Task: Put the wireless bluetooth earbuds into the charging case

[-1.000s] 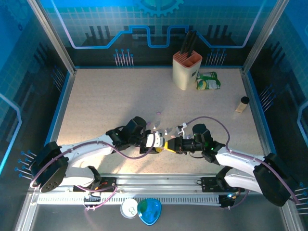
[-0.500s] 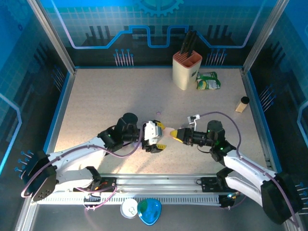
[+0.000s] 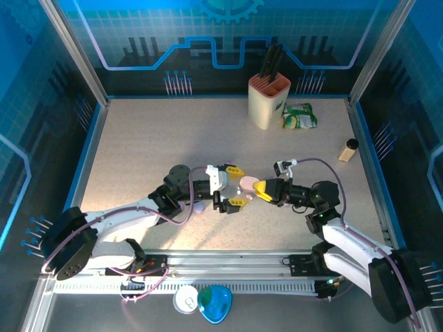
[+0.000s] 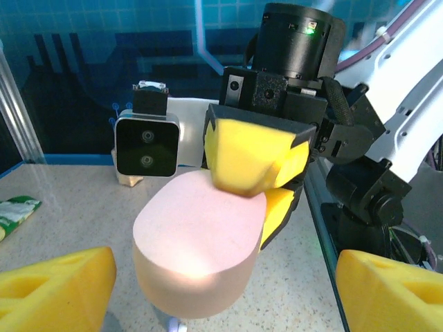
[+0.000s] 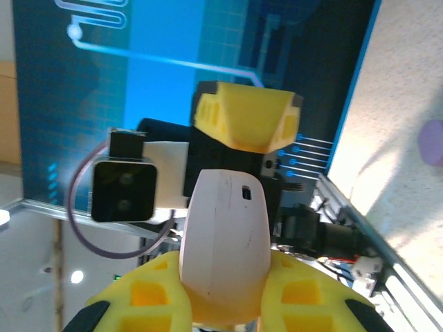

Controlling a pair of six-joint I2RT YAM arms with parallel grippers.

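A pale pink pebble-shaped charging case (image 3: 247, 183) hangs closed above the table's middle, with my right gripper (image 3: 260, 187) shut on its end. In the right wrist view the case (image 5: 225, 238) stands between my yellow fingers (image 5: 142, 304), its small port facing the camera. My left gripper (image 3: 234, 185) is open, one fingertip on each side of the case and neither touching it. The left wrist view has the case (image 4: 197, 249) close up between the wide-apart left fingers (image 4: 59, 290). A small lilac piece (image 5: 432, 142) lies on the table; whether it is an earbud I cannot tell.
A beige knife block (image 3: 268, 102) and a green packet (image 3: 299, 116) stand at the back. A small dark-capped bottle (image 3: 348, 150) is at the right edge. A white lid (image 3: 186, 299) and a blue object (image 3: 215, 304) lie below the near rail.
The left gripper has opened. Both grippers rose, drew slightly apart and moved a little farther from the bases. The pink case now shows in the right gripper, between the open left fingers.
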